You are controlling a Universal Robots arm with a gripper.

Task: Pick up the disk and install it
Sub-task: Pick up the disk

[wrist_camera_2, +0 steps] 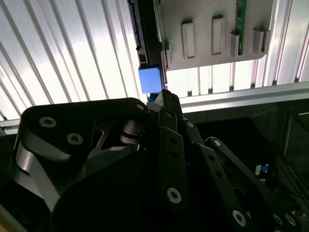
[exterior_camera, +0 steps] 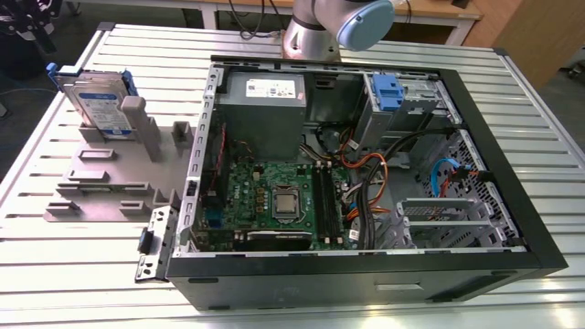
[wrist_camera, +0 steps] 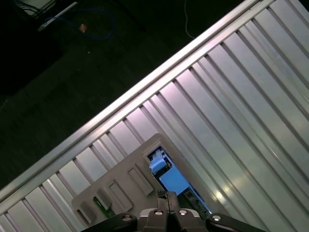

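Ribbed aluminium surface (exterior_camera: 73, 274), wooden furniture (exterior_camera: 521, 27) behind. In the exterior view, at ten o'clock from the open black computer case (exterior_camera: 366, 274), the disk (exterior_camera: 96, 103) stands on edge in a grey plastic holder (exterior_camera: 101, 185). Its long axis is near upright and its label faces outward. The gripper (wrist_camera: 166, 194) hangs above it, fingers pressed together, empty.

The robot's single arm (exterior_camera: 309, 38) stands at the top of the exterior view, a silver-grey tube carrying a joint with a pale blue cap (exterior_camera: 366, 19), the rest of it running out past the picture's upper edge. In both wrist views the black gripper (wrist_camera: 166, 195) reaches forward from the cameras, its two slim fingers (wrist_camera_2: 169, 140) lying side by side and meeting at the tips. Bolted black linkage bars (wrist_camera_2: 227, 179) fan back from the fingers to the broad, rounded gripper body (wrist_camera_2: 72, 145).
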